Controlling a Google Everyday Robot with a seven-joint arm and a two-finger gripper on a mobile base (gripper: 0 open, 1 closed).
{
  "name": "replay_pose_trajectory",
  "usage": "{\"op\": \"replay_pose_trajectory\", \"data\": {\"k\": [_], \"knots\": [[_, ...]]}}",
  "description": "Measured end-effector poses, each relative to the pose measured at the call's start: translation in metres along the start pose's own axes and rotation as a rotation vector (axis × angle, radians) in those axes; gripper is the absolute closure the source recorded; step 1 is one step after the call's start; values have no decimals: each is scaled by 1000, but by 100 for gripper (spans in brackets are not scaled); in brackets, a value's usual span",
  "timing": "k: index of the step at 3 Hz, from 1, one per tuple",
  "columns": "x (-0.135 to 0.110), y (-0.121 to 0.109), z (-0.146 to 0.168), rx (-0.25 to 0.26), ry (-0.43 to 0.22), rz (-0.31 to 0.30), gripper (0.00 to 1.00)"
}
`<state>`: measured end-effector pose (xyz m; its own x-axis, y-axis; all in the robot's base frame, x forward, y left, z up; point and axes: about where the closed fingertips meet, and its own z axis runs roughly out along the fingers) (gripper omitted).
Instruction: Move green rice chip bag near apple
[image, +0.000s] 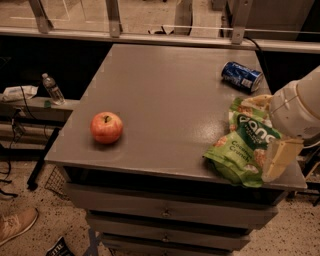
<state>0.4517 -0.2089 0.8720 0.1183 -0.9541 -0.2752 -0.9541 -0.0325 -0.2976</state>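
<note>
The green rice chip bag (242, 147) lies flat near the table's front right corner, with white lettering on its front. The apple (106, 127), red-orange with a short dark stem, sits near the front left of the grey table (165, 90), far from the bag. My gripper (267, 131) comes in from the right edge on a white arm. It is open, with one pale finger (277, 159) by the bag's front right side and the other at the bag's far right corner. The arm hides the bag's right edge.
A blue soda can (242, 76) lies on its side at the back right, behind the bag. A water bottle (52, 89) stands on a low shelf to the left. Drawers sit under the tabletop. A shoe (17, 225) rests on the floor at lower left.
</note>
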Motion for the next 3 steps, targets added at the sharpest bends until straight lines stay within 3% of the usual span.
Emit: {"op": "replay_pose_trajectory", "data": {"k": [2,3], "knots": [[12,-16,7,3,51,-188,0],[12,-16,7,2,51,-199,0]]}}
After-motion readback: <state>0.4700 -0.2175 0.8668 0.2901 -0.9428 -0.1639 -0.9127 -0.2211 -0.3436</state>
